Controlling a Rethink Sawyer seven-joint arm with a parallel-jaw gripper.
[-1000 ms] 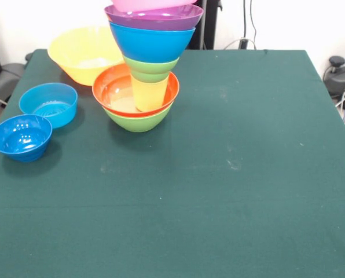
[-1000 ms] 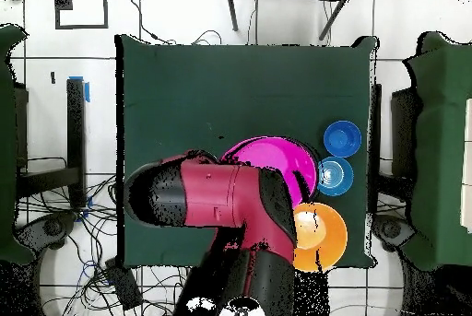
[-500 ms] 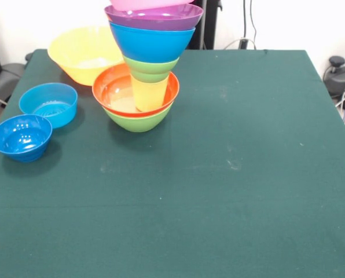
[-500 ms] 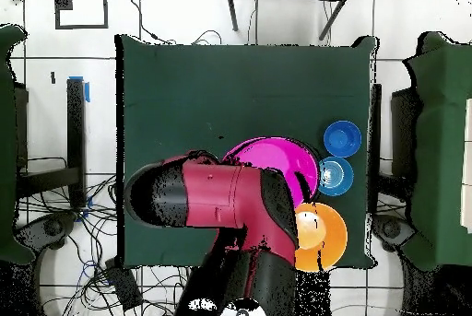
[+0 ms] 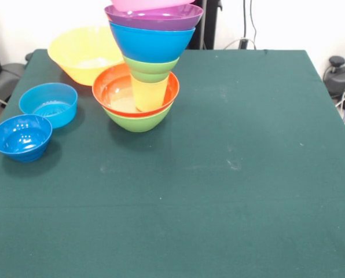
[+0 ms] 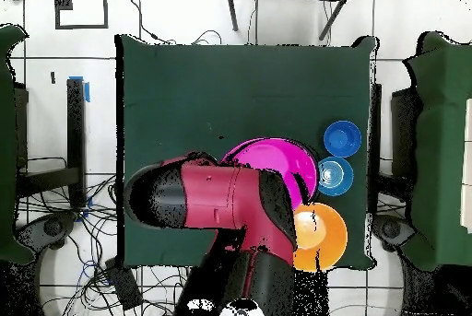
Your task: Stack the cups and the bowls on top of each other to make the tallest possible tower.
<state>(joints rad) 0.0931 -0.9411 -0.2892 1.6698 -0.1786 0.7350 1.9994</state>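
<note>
The tower stands left of the table's centre in the front view. A green bowl is its base, holding a red-orange bowl with the yellow cup upright in it. Above the cup sit a small green bowl, a blue bowl, a purple bowl and a pink bowl cut by the top edge. From overhead the pink bowl shows beside the red arm, which covers part of it. Neither view shows the gripper.
A large yellow-orange bowl stands behind the tower. A light-blue bowl and a dark blue bowl sit near the table's left edge. Green cloth covers the table.
The arm shifts only slightly in the overhead view. The tower and the loose bowls have not moved.
</note>
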